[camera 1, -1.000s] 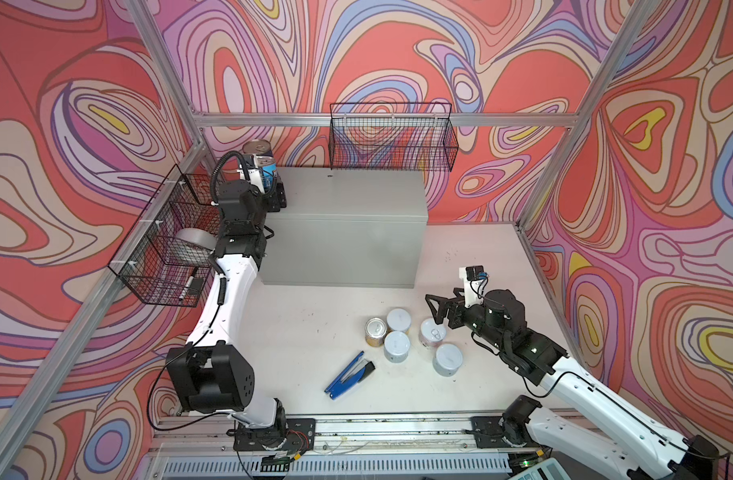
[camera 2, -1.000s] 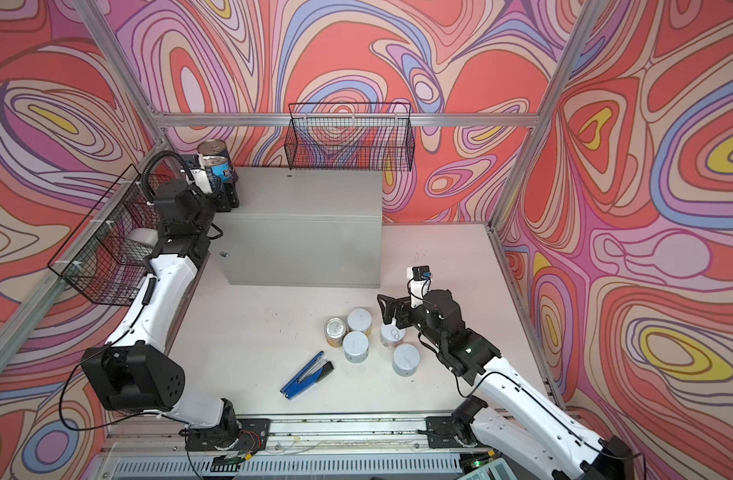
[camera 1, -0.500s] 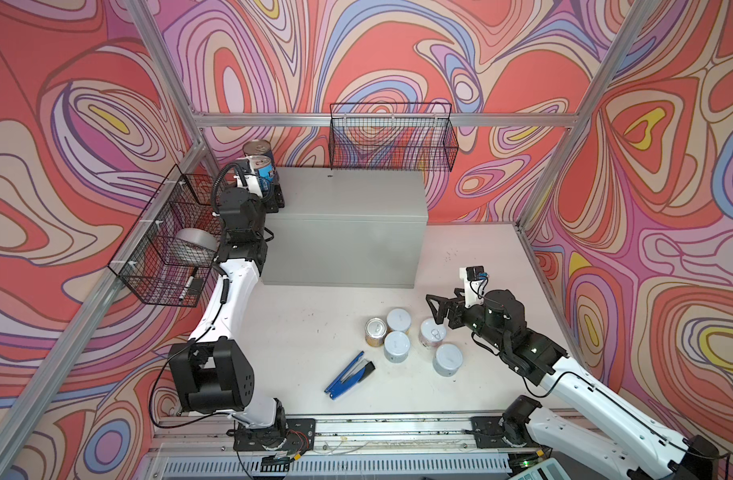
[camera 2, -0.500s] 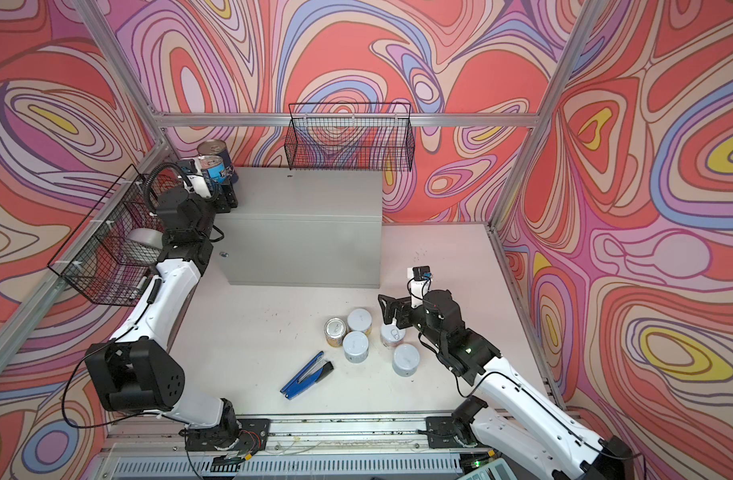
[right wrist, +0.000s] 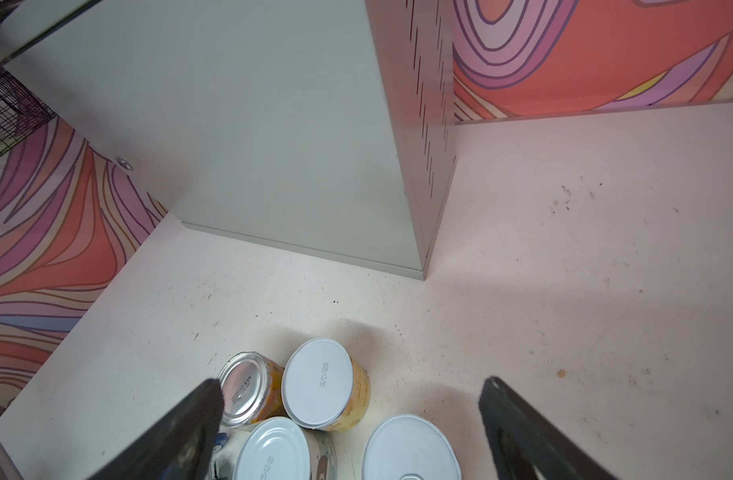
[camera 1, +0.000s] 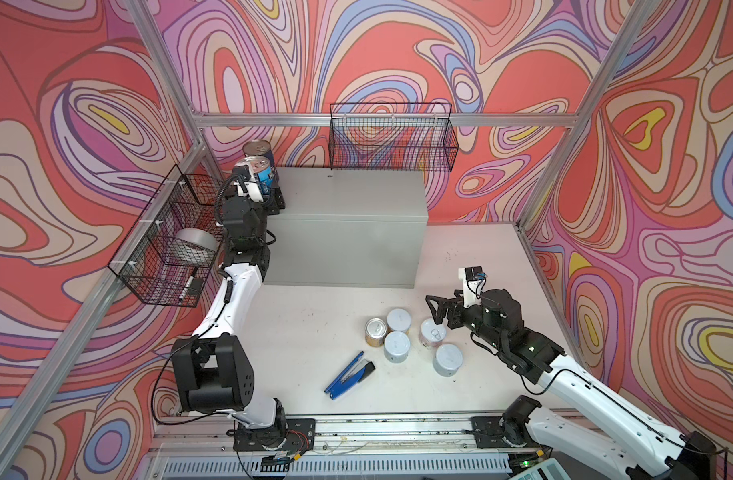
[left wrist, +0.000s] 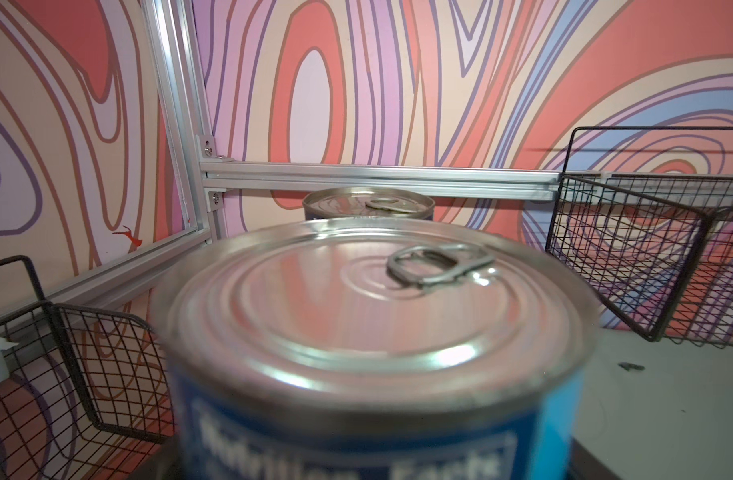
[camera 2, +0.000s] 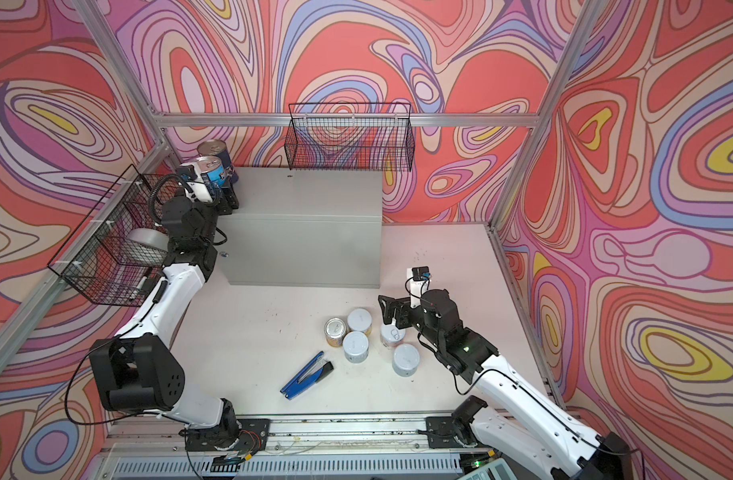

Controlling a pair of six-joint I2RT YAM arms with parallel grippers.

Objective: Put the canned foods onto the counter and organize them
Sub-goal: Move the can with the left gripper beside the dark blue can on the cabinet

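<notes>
Both top views look steeply down from high at the front onto the whole surface (camera 1: 306,328), sharing almost the same scene. The left wrist view sits very close to a blue-labelled tin (left wrist: 373,332), facing the back wall (left wrist: 398,83). The right wrist view looks down past its fingers (right wrist: 182,428) at clustered tins (right wrist: 319,382) and the grey cabinet (right wrist: 252,124).

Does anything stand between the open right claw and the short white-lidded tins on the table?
Nothing visible does. The right claw hangs open close beside the short pastel-labelled tin with a ring-pull lid, with only air between them. The blue stapler lies beyond the cluster, out of the way.
</notes>
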